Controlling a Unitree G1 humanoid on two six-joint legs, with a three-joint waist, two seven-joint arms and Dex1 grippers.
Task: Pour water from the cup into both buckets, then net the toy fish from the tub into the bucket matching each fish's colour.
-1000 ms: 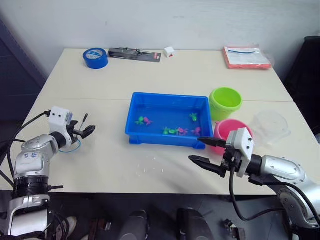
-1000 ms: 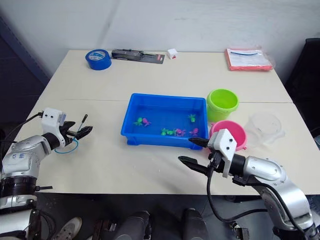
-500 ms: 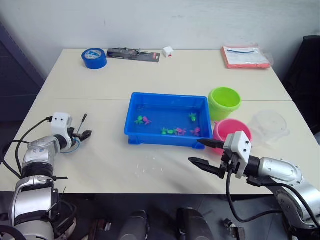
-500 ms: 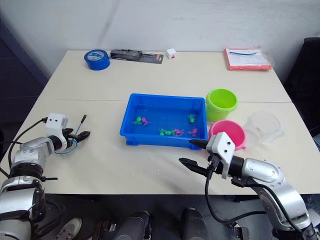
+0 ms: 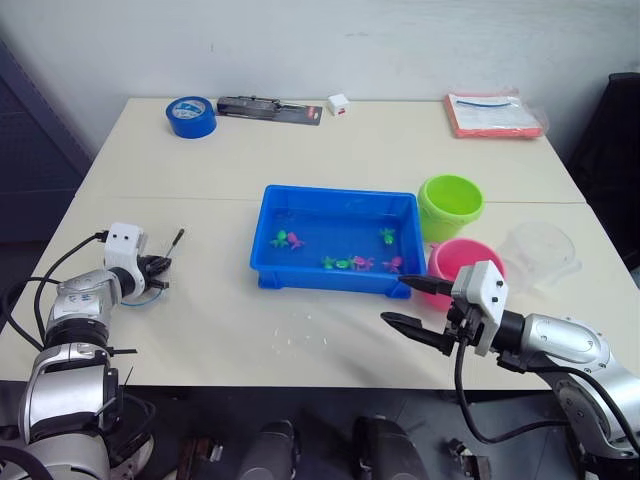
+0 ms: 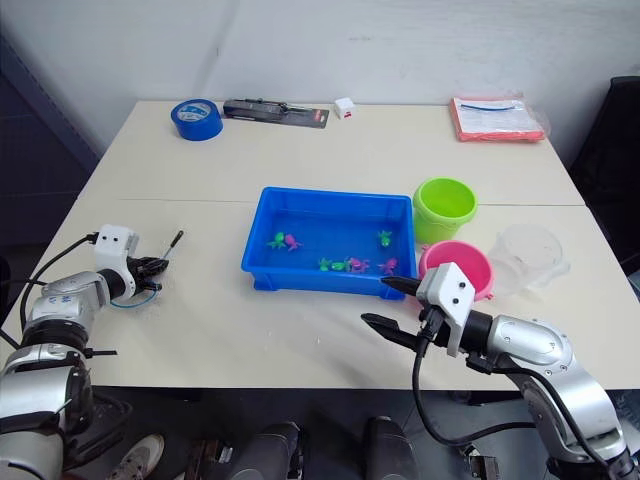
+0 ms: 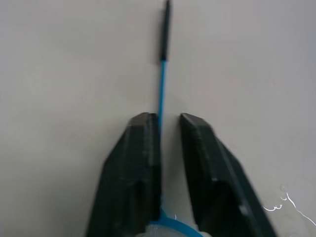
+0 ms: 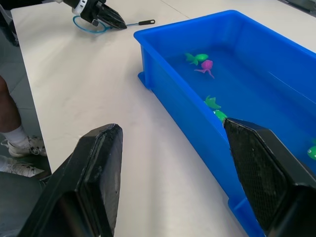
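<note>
A bright-blue tub (image 5: 338,214) sits mid-worktop, holding green and pink toy fish (image 5: 352,262) in water. Just right of it stand a lime green bucket (image 5: 451,204) and, nearer, a pink bucket (image 5: 461,257); the clear cup (image 5: 541,251) stands further right. The net (image 5: 160,272) lies flat at near left.

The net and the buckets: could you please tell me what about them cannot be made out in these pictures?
- Net: in the left wrist view the hoop is cut off by the edge and hidden behind the left gripper.
- Pink bucket: the right gripper covers its near side in the eye views.
- Green bucket: the water level inside cannot be judged.
</note>
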